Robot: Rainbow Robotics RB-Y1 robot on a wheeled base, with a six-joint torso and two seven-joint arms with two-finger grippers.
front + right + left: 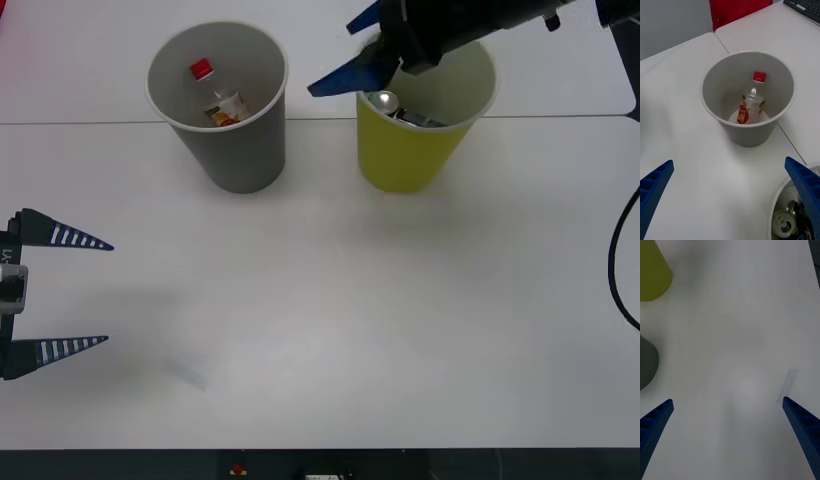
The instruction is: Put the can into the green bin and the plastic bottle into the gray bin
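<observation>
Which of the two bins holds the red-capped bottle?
The gray bin; the bottle stands inside it. The green bin holds the can instead.

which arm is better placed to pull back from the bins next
Right. The right gripper hangs open over the green bin, with the can inside. The left gripper sits open near the table's left edge.
</observation>
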